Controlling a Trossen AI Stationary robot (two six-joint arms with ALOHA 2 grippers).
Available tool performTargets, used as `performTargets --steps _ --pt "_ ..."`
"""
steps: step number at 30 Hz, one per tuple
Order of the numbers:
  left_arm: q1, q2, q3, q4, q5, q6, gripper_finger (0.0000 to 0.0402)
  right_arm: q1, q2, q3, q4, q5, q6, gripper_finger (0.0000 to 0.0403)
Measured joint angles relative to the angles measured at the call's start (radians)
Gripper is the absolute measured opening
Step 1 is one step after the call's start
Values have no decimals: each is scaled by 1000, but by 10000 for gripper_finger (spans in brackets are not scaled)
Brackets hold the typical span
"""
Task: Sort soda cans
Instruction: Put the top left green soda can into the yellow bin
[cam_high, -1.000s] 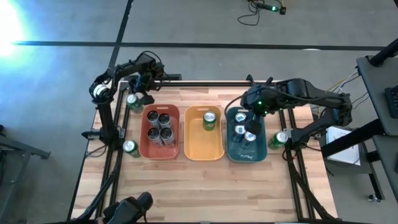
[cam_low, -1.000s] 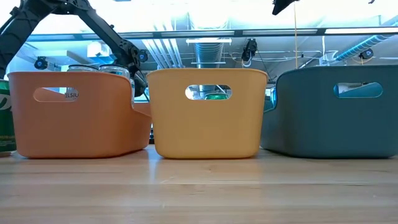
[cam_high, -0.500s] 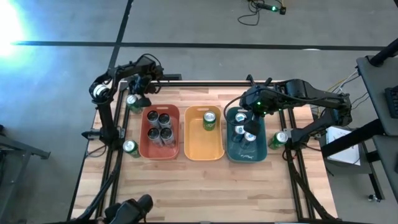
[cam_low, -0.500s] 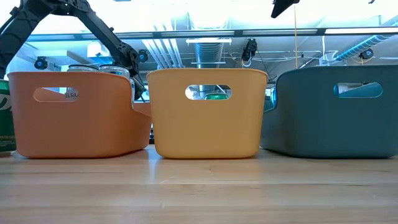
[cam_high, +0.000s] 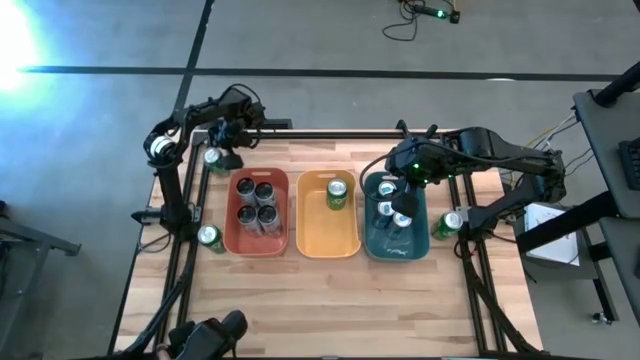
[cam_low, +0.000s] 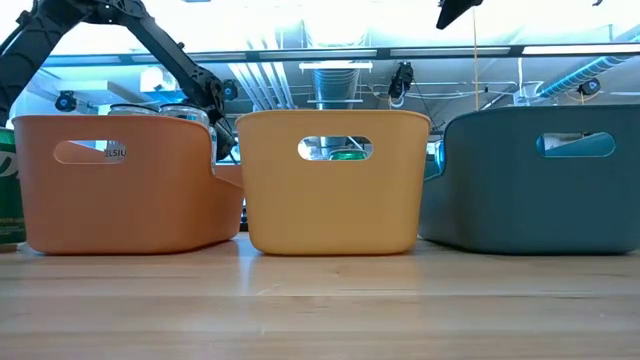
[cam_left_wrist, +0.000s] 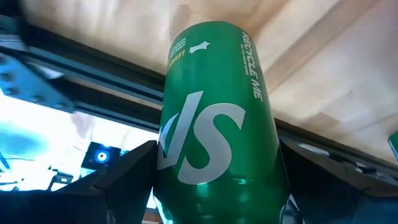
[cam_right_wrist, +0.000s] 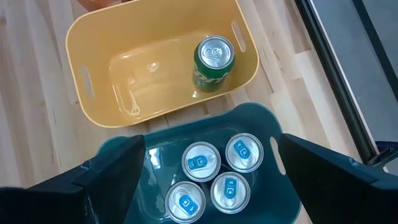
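Green is the colour that matters: a green can (cam_left_wrist: 214, 118) fills the left wrist view, standing upright between the left gripper's (cam_high: 222, 152) two dark fingers (cam_left_wrist: 127, 171), long axis running straight up from the table edge. From above it sits at the table's far left corner, just outside the red bin (cam_high: 259, 240). The fingers flank it on both sides; whether they already press on it cannot be told. It looks bound for the yellow bin (cam_high: 327, 242), which lies to the right past the red one and holds one green can (cam_right_wrist: 213, 62). The left arm is by far the nearer to it.

Two more green cans wait on the wood: one at the left edge (cam_high: 209, 236), one at the right edge (cam_high: 449, 222).

The right gripper (cam_high: 409, 186) hangs over the teal bin (cam_right_wrist: 118, 152) with its fingers spread wide and nothing between them, four blue-topped cans (cam_right_wrist: 201, 162) below. The red bin holds four dark cans (cam_high: 255, 203).
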Motion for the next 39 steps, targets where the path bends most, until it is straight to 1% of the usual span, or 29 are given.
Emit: performTargets --steps 8,12,17,22,28,34,39 --pt "-5 7 95 -6 8 -6 309 0 0 0 0 0 -26 364" --pt "-8 32 115 -2 25 -15 309 0 0 0 0 0 -34 364" --pt "-18 64 120 14 21 -36 309 0 0 0 0 0 -34 364" --pt "-18 66 120 18 22 -44 310 0 0 0 0 0 -34 364" --pt "-18 67 119 45 22 -59 324 0 0 0 1 0 -36 364" --pt "-13 53 119 42 49 -89 335 0 0 0 1 0 -36 364" --pt "-6 36 119 1 51 -124 336 0 0 0 2 0 -36 364"
